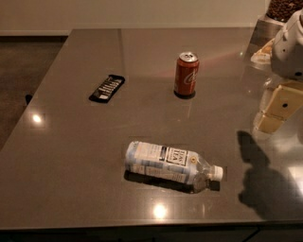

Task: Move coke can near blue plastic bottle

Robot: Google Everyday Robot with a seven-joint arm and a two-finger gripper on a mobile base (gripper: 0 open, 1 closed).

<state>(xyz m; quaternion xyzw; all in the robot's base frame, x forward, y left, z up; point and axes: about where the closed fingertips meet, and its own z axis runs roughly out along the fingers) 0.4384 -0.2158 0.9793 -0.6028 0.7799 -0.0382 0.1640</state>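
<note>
The red coke can (186,74) stands upright on the grey table (71,142), right of the middle towards the back. The blue plastic bottle (170,162) lies on its side near the front edge, its white cap pointing right. The can and the bottle are well apart. My gripper (277,111) hangs at the right edge of the view, above the table and to the right of the can, with pale cream fingers pointing down-left. It touches neither the can nor the bottle.
A flat black remote-like object (107,88) lies left of the can. A container of dark round things (283,9) stands at the back right corner. The arm's shadow (265,179) falls on the front right of the table.
</note>
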